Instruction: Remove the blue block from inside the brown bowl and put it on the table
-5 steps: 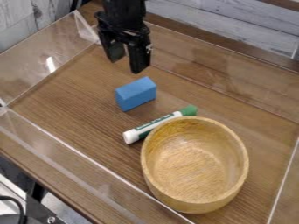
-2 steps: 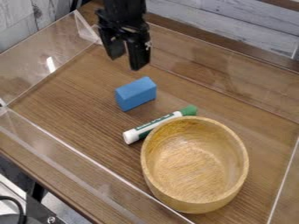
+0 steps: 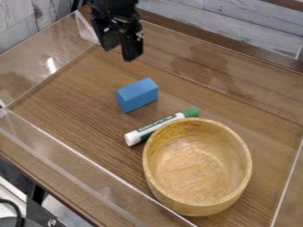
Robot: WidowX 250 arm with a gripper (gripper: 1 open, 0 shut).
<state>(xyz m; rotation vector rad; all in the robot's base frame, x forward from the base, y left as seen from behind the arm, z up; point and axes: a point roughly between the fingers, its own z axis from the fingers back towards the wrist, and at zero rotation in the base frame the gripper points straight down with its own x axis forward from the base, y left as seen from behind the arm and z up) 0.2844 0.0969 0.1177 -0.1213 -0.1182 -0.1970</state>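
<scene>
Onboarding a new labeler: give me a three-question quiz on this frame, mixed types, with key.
1. True or false: the blue block lies inside the brown bowl.
2. What touches the bowl's rim? A) white marker with green cap B) claw C) block
3. Fill in: the claw's jaws are ____ and hold nothing.

Key: 1 false, it sits on the table; 2 A; 3 open.

Pincer (image 3: 122,44) hangs open, empty, pointing down, near far left acrylic wall. Blue block (image 3: 137,94) on table (image 3: 83,124), just below pincer, apart from it. Marker (image 3: 162,126) further toward viewer, touching brown bowl (image 3: 198,165) rim. Bowl empty.
</scene>
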